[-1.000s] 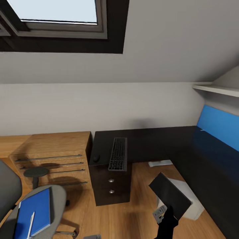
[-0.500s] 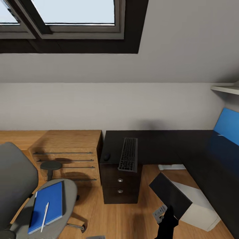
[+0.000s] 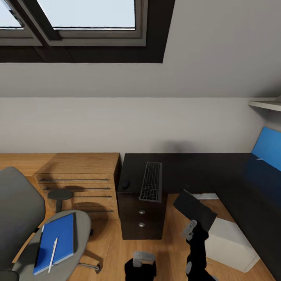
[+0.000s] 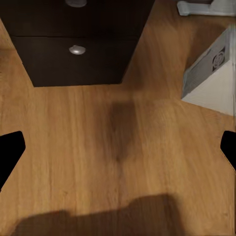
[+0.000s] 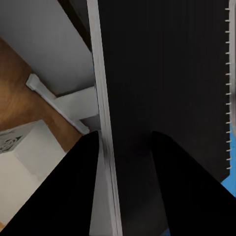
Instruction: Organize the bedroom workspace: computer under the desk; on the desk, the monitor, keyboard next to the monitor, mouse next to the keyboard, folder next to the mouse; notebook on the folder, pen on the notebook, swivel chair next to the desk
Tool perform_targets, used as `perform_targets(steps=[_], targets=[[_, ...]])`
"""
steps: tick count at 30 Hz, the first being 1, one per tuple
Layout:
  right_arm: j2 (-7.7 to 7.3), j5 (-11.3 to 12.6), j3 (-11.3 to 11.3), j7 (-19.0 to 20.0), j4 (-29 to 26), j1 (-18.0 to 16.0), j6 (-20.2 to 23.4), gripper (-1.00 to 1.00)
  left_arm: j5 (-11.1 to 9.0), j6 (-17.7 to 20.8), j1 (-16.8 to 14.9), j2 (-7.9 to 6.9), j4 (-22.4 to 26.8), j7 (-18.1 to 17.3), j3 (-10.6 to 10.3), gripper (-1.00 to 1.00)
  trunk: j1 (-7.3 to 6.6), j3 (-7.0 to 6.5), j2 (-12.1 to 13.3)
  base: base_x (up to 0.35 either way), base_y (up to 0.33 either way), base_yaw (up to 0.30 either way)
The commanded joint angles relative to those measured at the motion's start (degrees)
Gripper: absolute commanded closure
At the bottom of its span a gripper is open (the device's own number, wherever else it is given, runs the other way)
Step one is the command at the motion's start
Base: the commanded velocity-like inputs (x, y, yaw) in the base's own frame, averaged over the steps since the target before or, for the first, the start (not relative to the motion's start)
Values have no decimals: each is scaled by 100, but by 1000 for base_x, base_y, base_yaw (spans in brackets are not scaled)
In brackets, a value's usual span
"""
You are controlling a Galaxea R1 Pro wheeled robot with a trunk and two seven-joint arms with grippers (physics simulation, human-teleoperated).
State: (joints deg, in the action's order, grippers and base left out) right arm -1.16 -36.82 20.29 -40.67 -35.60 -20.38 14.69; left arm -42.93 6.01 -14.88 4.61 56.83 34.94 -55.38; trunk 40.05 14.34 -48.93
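– Since half a second ago the black notebook has come up and a little left with the right gripper [image 3: 190, 230], and the left gripper [image 3: 142, 259] has swung in low beside it.

– What is each one holding?

– Right one: its fingers [image 5: 73, 187] are closed across the notebook's page edge, one on each cover. Left one is spread wide and holds nothing, with bare floor under it and the desk's drawers ahead.

– And the notebook itself?

– It hangs tilted just above the right gripper, off the floor and not yet on the desk [image 3: 187, 168]. The desk top lies beyond and higher. The keyboard [image 3: 151, 181] sits ahead and to the gripper's left, and the computer [image 3: 230, 242] is close on its right.

– So what might go wrong?

– I'd say the grip. A wide notebook pinched at one edge can pivot or slide out as the arm lifts. Its far corner is also near the desk's front edge, so a swing could catch there, or sweep the keyboard off. It's to be laid flat on the folder, not set upright.
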Motion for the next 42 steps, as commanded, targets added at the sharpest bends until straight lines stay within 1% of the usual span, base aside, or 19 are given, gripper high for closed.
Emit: perform_targets(steps=[1, 3, 4, 6, 9, 10, 13, 17, 18, 19, 21, 24, 26, 29, 34, 37, 40, 42], targets=[[-144, -57, 12, 173, -144, -63, 10, 100, 101, 338, -8, 13, 331, 175, 101, -100, 1, 8, -6, 0, 0, 0], [-255, -78, -39, 303, -244, -108, -33, 100, 168, 557, -7, 17, 548, 264, 217, -100, 1, 8, -6, 0, 0, 0], [-265, -79, -45, 317, -243, -113, -53, 100, 168, 579, -6, 16, 557, 275, 232, -100, 1, 8, -6, 0, 0, 0], [-288, -82, -59, 345, -193, -118, -139, 100, 172, 614, -6, 7, 505, 297, 265, -100, 1, 8, -6, 0, 0, 0], [-333, -89, -72, 382, -31, -122, -339, 100, 187, 632, -6, -24, 294, 313, 296, -100, 1, 8, -6, 0, 0, 0], [-468, -84, -75, 492, 96, -125, -538, 100, 201, 635, -6, -62, 195, 318, 314, -100, 1, 8, -6, 0, 0, 0], [-586, -91, -77, 700, 149, -125, -719, 100, 216, 637, -6, -80, 149, 326, 295, -100, 1, 8, -6, 0, 0, 0], [-637, -91, -78, 849, 164, -124, -815, 100, 224, 644, -6, -76, 134, 328, 264, -100, 1, 8, -6, 0, 0, 0], [-687, -89, -78, 1075, 161, -124, -932, 100, 225, 646, -6, -75, 129, 329, 252, -100, 1, 8, -6, 0, 0, 0], [-710, -89, -80, 1193, 159, -124, -969, 100, 225, 646, -6, -75, 128, 329, 250, -100, 1, 8, -6, 0, 0, 0], [-734, -88, -82, 1317, 156, -124, -994, 100, 224, 646, -6, -75, 128, 329, 249, -100, 1, 8, -6, 0, 0, 0], [-809, -86, -101, 1698, 134, -124, -1091, 100, 217, 647, -6, -71, 124, 329, 246, -100, 1, 8, -6, 0, 0, 0], [-827, -78, -138, 1836, 62, -124, -1111, 100, 212, 647, -6, -64, 121, 329, 242, -100, 1, 8, -6, 0, 0, 0], [-831, -20, -165, 1923, -44, -124, -1085, 100, 205, 647, -9, -60, 116, 329, 240, -100, 1, 8, -6, 0, 0, 0], [-826, 188, -169, 1962, -180, -121, -875, 100, 200, 647, -7, -59, 111, 329, 238, -100, 1, 8, -6, 0, 0, 0], [-819, 285, -167, 1971, -466, -111, -622, 100, 198, 647, -6, -57, 110, 329, 238, -100, 1, 8, -6, 0, 0, 0], [-817, 318, -165, 1973, -761, -95, -376, 100, 198, 647, -7, -60, 109, 329, 238, -100, 1, 8, -6, 0, 0, 0], [-812, 336, -155, 1974, -1017, -71, -53, 100, 198, 647, -6, -61, 109, 329, 238, -100, 1, 8, -6, 0, 0, 0]])
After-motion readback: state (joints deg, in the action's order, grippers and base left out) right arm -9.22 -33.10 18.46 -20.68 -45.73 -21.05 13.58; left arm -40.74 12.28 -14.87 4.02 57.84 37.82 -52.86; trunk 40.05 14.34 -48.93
